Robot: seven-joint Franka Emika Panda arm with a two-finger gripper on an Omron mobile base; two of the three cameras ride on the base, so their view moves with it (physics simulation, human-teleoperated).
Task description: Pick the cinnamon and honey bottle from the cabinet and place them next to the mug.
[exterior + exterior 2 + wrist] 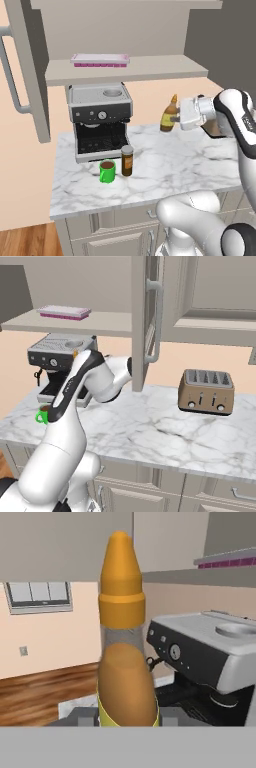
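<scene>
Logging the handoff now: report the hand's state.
Hand: closed on the honey bottle, held upright above the counter.

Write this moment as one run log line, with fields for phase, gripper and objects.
phase: carrying honey bottle above counter | gripper: shut on honey bottle | cinnamon: standing beside mug | cabinet: open

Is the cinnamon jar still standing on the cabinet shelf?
No, the cinnamon stands on the marble counter beside the green mug, in front of the coffee machine.
</scene>
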